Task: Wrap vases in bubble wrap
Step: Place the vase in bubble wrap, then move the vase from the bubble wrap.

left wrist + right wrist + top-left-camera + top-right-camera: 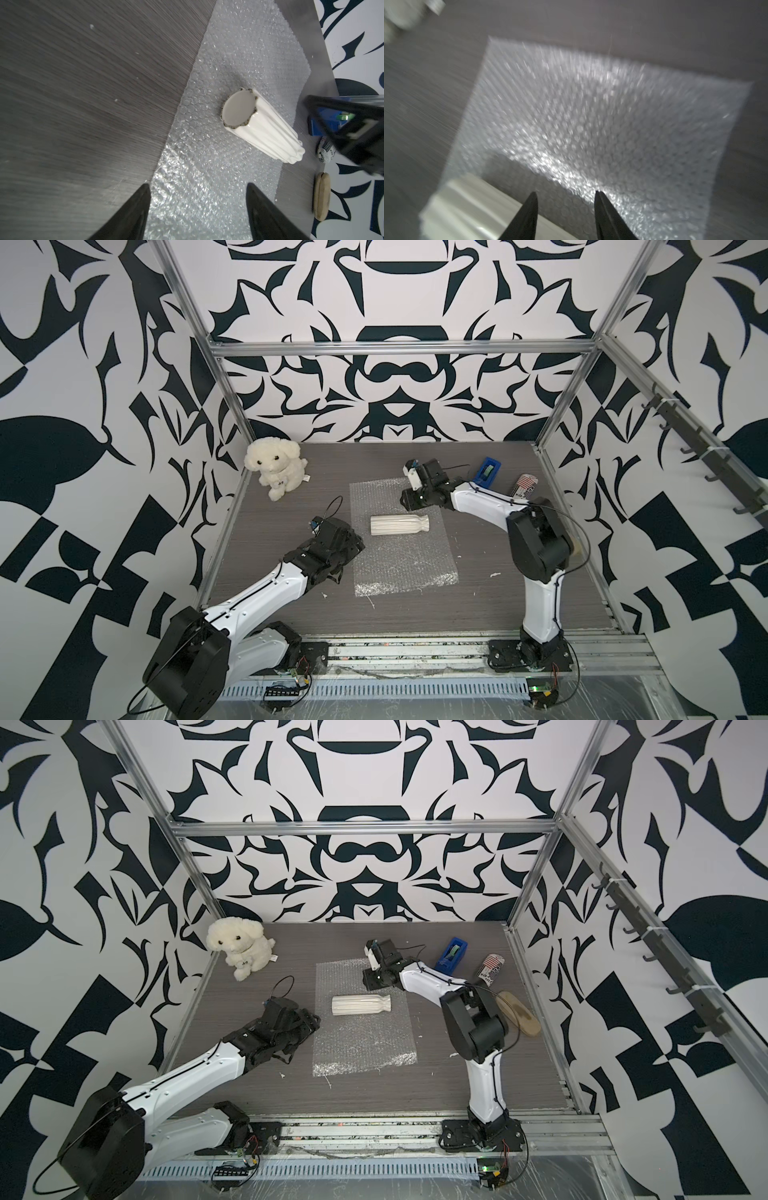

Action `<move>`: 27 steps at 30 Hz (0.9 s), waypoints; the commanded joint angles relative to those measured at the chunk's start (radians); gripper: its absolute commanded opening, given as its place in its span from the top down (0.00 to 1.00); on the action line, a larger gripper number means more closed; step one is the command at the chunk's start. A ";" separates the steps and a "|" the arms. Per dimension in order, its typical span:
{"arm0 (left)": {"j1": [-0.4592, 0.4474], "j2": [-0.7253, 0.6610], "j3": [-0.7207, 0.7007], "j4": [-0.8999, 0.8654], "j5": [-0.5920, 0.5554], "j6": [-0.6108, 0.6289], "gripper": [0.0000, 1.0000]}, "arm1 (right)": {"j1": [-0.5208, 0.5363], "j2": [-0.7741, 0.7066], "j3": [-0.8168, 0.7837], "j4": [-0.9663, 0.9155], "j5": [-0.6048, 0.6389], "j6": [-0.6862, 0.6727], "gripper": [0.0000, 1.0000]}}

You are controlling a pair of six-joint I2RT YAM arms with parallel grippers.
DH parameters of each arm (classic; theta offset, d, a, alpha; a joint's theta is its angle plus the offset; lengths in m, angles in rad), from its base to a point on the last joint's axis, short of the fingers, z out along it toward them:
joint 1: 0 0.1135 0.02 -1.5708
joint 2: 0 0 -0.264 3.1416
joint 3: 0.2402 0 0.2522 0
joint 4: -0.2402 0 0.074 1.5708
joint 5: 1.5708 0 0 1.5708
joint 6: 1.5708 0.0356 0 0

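1. Vase (pixel 399 526) lies on its side on the bubble wrap (pixel 401 568), across the sheet's far half. Its flat base points at the left arm, its narrowed mouth at the right arm.
2. The wrap is spread on the grey table (pixel 291 605), about mid-table.
3. Left gripper (pixel 198 185): fingers spread, nothing between them. It sits low at the wrap's left edge, near the vase base, apart from it.
4. Right gripper (pixel 564 192): fingers apart, gripping nothing. It is over the wrap's far right part, close to the vase's mouth end. This view is blurred, so contact is unclear.
5. Plush dog (pixel 274 467) is in the far left corner, well apart.
6. Blue tape dispenser (pixel 488 473) and red-striped can (pixel 524 485) are far right, behind the right arm.
7. Wooden oval piece (pixel 519 1013) is by the right edge, partly hidden by the arm's elbow.
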 commanded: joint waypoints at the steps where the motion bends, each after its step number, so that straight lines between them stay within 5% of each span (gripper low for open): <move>1: 0.005 0.027 -0.022 0.027 0.047 -0.004 0.26 | 0.047 -0.063 0.003 -0.029 0.012 -0.047 0.52; 8: 0.019 0.088 -0.017 0.020 0.053 -0.015 0.25 | 0.089 -0.115 -0.116 0.002 0.032 -0.039 0.48; 17: 0.021 0.128 -0.014 0.047 0.115 -0.043 0.23 | 0.137 -0.290 -0.196 0.000 0.110 -0.052 0.22; 22: 0.019 0.127 -0.031 0.057 0.118 -0.068 0.23 | 0.211 -0.448 -0.349 0.016 -0.043 -0.198 0.00; 27: 0.019 0.169 -0.039 0.083 0.130 -0.075 0.23 | 0.374 -0.514 -0.510 0.049 0.124 -0.426 0.00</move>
